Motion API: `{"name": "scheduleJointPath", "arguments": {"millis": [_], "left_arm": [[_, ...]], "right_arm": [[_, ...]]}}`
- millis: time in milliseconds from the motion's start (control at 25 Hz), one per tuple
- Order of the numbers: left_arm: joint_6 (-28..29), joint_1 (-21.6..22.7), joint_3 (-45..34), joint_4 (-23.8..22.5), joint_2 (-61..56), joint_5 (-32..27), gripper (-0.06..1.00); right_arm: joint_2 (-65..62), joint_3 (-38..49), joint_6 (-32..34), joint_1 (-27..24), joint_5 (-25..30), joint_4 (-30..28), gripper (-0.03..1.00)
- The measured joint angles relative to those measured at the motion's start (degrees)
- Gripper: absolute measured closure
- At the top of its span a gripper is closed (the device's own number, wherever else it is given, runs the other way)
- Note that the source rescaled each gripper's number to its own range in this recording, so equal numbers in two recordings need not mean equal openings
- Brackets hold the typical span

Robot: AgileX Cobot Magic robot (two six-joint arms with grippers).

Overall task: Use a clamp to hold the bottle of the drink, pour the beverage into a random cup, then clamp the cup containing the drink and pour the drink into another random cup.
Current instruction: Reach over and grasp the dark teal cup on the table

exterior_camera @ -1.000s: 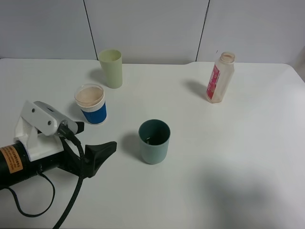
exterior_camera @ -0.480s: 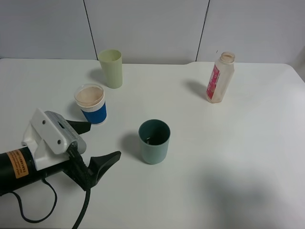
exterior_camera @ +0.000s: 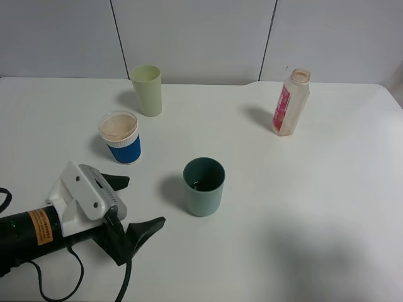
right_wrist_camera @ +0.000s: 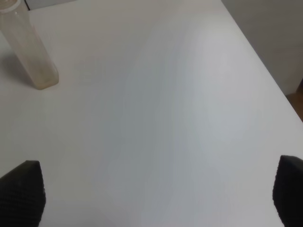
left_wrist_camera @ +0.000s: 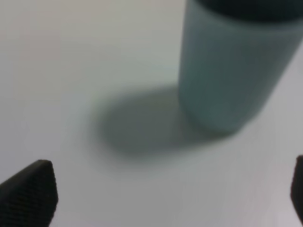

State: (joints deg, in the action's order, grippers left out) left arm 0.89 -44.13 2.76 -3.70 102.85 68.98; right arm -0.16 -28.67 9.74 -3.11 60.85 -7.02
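Left gripper (exterior_camera: 141, 202) sat lower left, jaws wide apart and empty, aimed at the teal cup (exterior_camera: 204, 187) mid-frame, probably lining up to clamp it. Bottle (exterior_camera: 291, 102) stood upper right, looking done with. Right gripper (right_wrist_camera: 151, 198) gaped too, holding nothing.

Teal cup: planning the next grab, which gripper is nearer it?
Left. The left gripper is close beside the teal cup, jaws open toward it; the right gripper is outside the high view, facing bare table.

high overview, left wrist near cup (left_wrist_camera: 232, 71)
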Motion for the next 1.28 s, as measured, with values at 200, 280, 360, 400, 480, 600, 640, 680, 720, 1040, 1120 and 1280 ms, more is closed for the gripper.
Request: {"name": "scheduleJointPath", "arguments": {"millis": [200, 280, 360, 400, 480, 600, 640, 680, 720, 1040, 1120, 1280], "left_arm": [[0.19, 0.0, 0.0, -3.37, 3.74, 0.0, -0.05], [0.32, 0.0, 0.05, -4.0, 3.74, 0.04, -0.05], [0.36, 0.0, 0.63, -4.6, 3.76, -0.01, -0.05], [0.36, 0.0, 1.3, -5.0, 3.8, -0.01, -0.05], [0.36, 0.0, 2.71, -5.47, 3.8, -0.01, -0.05], [0.36, 0.0, 4.66, -5.57, 3.87, 0.04, -0.05], [0.36, 0.0, 5.08, -5.57, 3.87, 0.04, -0.05], [0.36, 0.0, 5.35, -5.57, 4.01, 0.04, -0.05], [0.36, 0.0, 5.43, -5.57, 4.19, 0.09, -0.05], [0.36, 0.0, 8.49, -6.23, 6.25, 0.04, -0.05], [0.36, 0.0, 9.49, -6.66, 6.75, 0.04, -0.05], [0.62, 0.0, 10.78, -8.0, 7.68, -0.01, -0.05]], "right_arm": [[0.0, 0.0, 0.0, 0.0, 0.0, 0.0, -0.01], [0.0, 0.0, 0.0, 0.0, 0.0, 0.0, -0.01], [0.0, 0.0, 0.0, 0.0, 0.0, 0.0, -0.01], [0.0, 0.0, 0.0, 0.0, 0.0, 0.0, -0.01], [0.0, 0.0, 0.0, 0.0, 0.0, 0.0, -0.01], [0.0, 0.0, 0.0, 0.0, 0.0, 0.0, 0.0], [0.0, 0.0, 0.0, 0.0, 0.0, 0.0, 0.0], [0.0, 0.0, 0.0, 0.0, 0.0, 0.0, 0.0], [0.0, 0.0, 0.0, 0.0, 0.0, 0.0, 0.0], [0.0, 0.0, 0.0, 0.0, 0.0, 0.0, 0.0], [0.0, 0.0, 0.0, 0.0, 0.0, 0.0, 0.0], [0.0, 0.0, 0.0, 0.0, 0.0, 0.0, 0.0]]}}
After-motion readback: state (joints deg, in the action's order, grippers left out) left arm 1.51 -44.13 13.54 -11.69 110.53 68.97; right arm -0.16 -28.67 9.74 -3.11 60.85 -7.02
